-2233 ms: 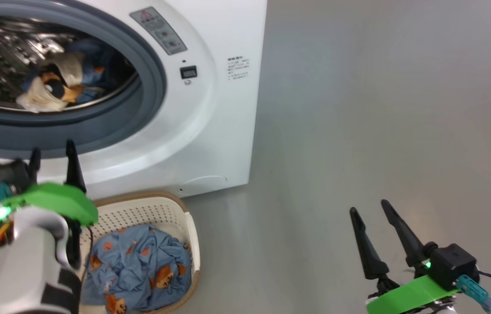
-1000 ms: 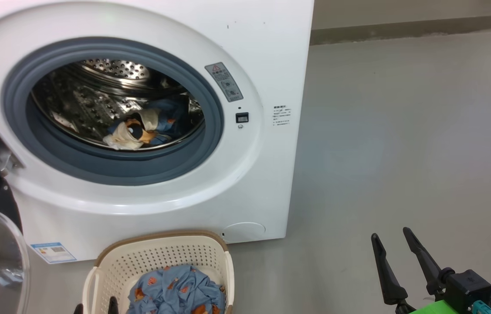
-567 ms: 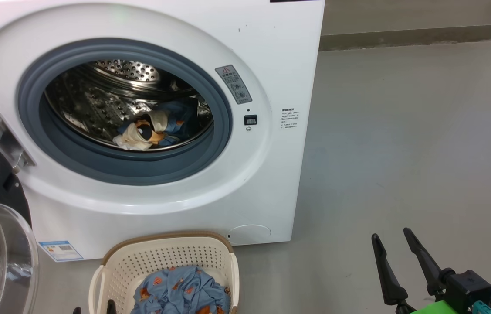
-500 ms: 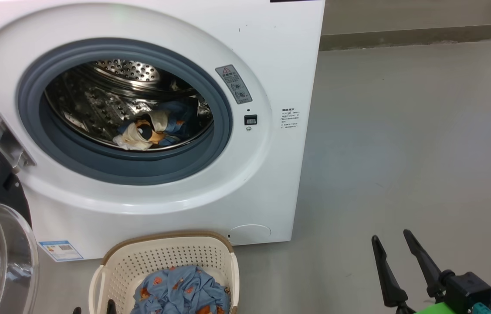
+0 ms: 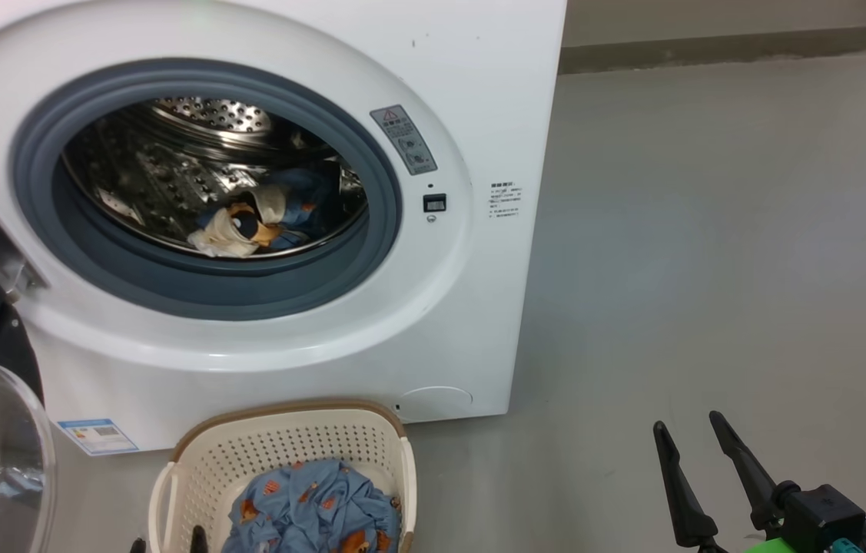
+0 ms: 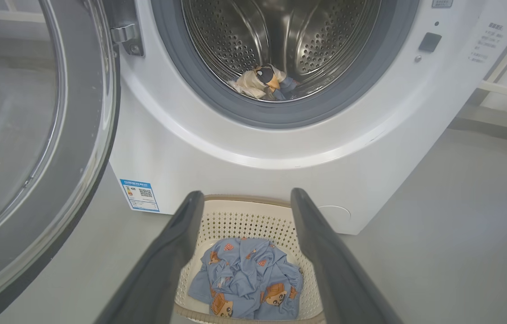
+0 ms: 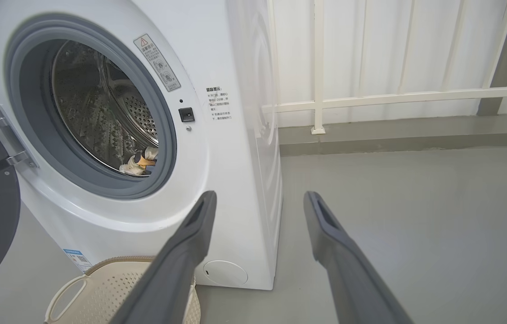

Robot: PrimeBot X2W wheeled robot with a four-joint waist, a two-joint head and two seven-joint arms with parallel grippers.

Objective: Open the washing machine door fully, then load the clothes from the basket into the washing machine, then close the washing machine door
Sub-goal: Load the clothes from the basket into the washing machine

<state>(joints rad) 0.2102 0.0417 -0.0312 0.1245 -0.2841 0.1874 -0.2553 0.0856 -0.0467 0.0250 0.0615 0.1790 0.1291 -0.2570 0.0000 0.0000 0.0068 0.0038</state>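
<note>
Grey floor (image 5: 709, 230) beside the washing machine (image 5: 479, 77) reaches white railing (image 7: 370, 96).

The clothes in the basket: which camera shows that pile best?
The left wrist view: the whole pile of clothes lies in frame, seen from above, print sharp. The head view cuts the pile at its bottom edge. The right wrist view catches the basket at its far wall, no further down.

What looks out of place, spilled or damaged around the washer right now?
Nothing stands out. The washing machine door is swung open at the left, one bundle of clothes lies in the drum, and the other clothes sit heaped inside the basket. The left tool and the right tool are open and empty.
</note>
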